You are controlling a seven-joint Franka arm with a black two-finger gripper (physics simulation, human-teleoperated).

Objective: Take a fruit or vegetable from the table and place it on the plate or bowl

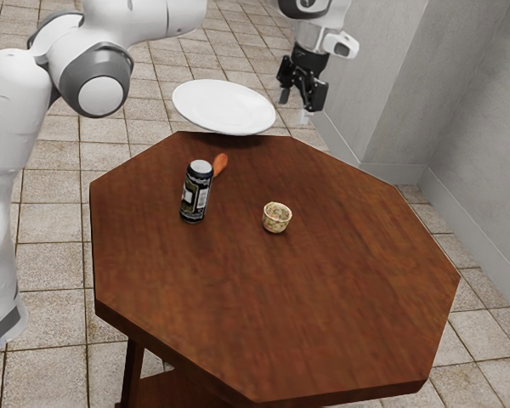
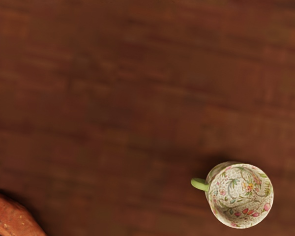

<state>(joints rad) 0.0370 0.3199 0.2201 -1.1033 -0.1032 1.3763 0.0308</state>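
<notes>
An orange root vegetable (image 1: 220, 162) lies on the dark wooden table (image 1: 323, 280) near its far edge, partly hidden behind a dark bottle (image 1: 196, 190). In the wrist view one end of the vegetable (image 2: 10, 219) shows at the corner, well away from the hand's centre. A white plate (image 1: 223, 106) rests at the table's far edge, just beyond the vegetable. My gripper (image 1: 299, 102) hangs high above the table's far side, toward the exterior view's right of the plate, open with nothing between its fingers.
A small floral cup (image 1: 276, 217) with a green handle stands near the table's middle; the wrist view has the cup (image 2: 239, 194) from above. A grey wall (image 1: 425, 76) runs close behind the gripper. Tiled floor surrounds the table.
</notes>
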